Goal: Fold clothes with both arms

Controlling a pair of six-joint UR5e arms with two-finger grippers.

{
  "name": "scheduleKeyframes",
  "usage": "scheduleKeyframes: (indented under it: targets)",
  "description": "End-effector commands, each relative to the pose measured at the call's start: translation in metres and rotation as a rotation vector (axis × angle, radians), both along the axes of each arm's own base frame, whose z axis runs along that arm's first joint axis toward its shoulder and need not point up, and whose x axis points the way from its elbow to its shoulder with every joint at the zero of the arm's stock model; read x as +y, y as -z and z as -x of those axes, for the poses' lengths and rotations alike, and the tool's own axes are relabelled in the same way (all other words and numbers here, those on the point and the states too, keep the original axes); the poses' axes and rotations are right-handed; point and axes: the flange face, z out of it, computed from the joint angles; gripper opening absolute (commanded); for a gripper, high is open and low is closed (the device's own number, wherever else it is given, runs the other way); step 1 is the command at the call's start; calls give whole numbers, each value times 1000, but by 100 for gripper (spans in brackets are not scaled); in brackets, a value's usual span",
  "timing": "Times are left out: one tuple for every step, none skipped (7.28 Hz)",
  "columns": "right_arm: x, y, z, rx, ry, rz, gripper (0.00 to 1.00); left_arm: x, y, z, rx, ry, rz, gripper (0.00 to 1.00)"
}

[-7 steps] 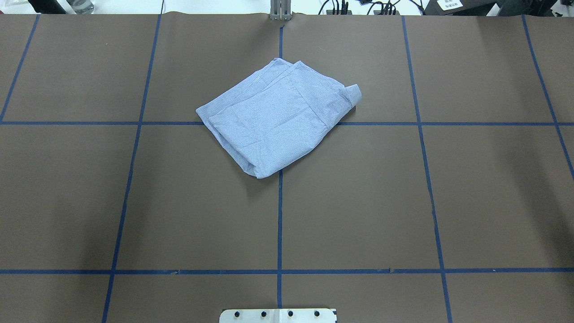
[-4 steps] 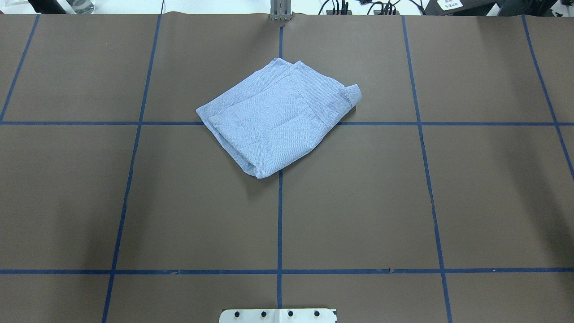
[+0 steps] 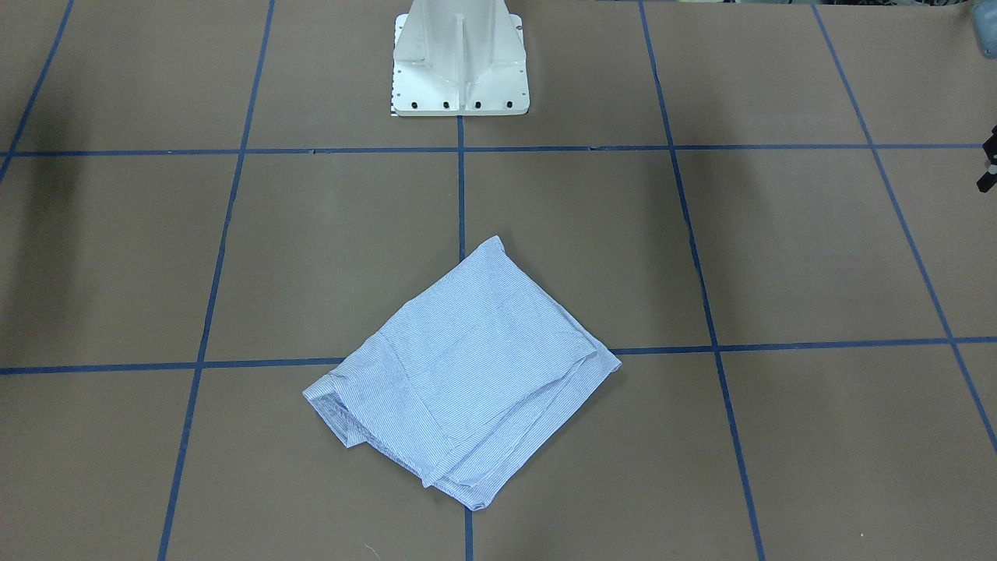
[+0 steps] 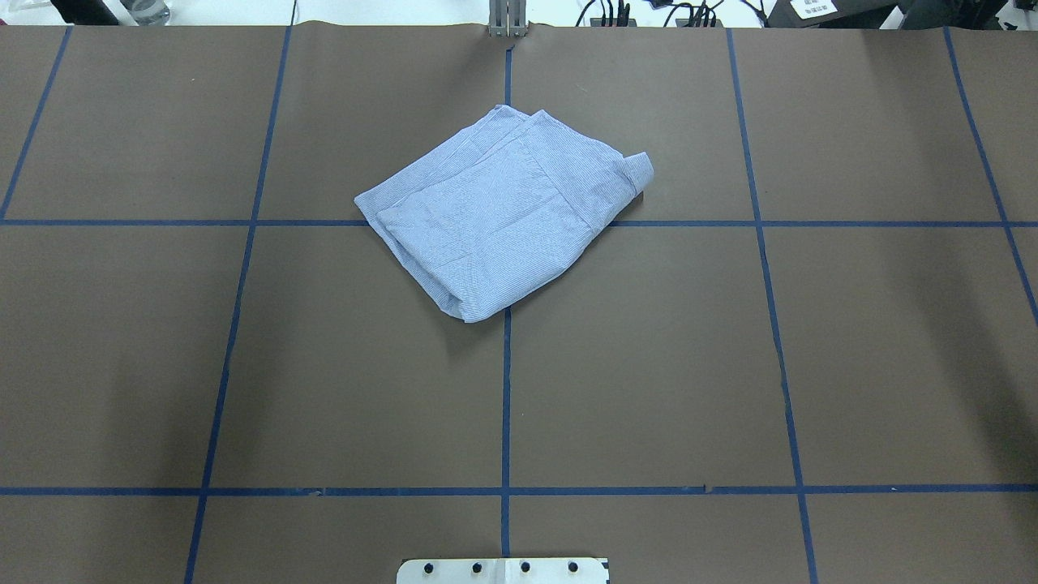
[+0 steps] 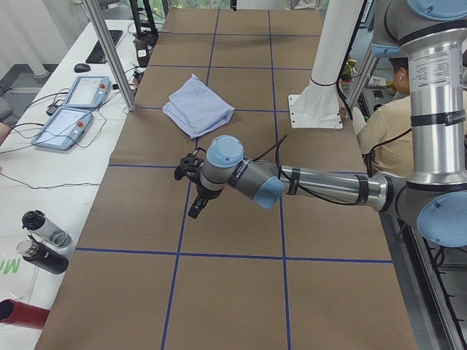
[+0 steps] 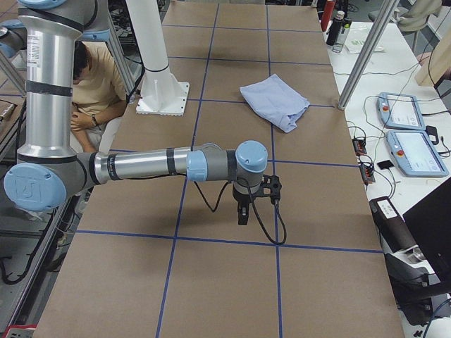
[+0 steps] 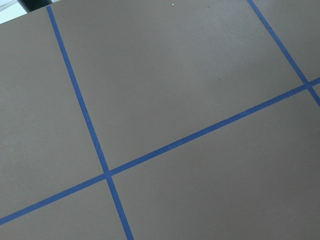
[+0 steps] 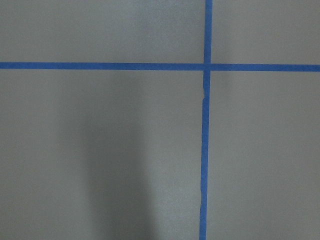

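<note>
- Brown paper table (image 4: 649, 365) with a blue tape grid.
- Left gripper (image 5: 197, 208) hangs low over bare table, mid-frame in the left side view. Nothing dangles from it, and I can't tell how wide it is.
- Right gripper (image 6: 243, 215): same deal.
- Shirt (image 4: 503, 215) sits in a compact diamond, upper centre overhead, well apart from both.
- Looks basically folded to me. To tuck that flap (image 4: 641, 170), come in low, pinch only it, and don't drag the stack.

The left arm (image 5: 328, 186) and right arm (image 6: 141, 165) were round silver tubes with light-blue caps (image 5: 222, 149) on the joints. Black cables (image 5: 273, 146) hung off them. The white base (image 3: 459, 54) had dark screws (image 3: 445, 104) along its flat foot.
</note>
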Motion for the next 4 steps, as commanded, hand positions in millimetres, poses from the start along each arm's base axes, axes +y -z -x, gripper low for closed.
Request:
scheduleKeyframes:
  targets:
    - [0,0,0,3,-2,3,100,3,2,-2,23,-15,2,99]
    - [0,0,1,-2,-1,2,100,3,3,-1,23,-13,2,99]
    - [0,1,1,-2,-1,-1,100,4,4,-1,25,-14,1,99]
    - [-2,4,1,0,2,-10,100,7,18,-1,36,-18,-21,99]
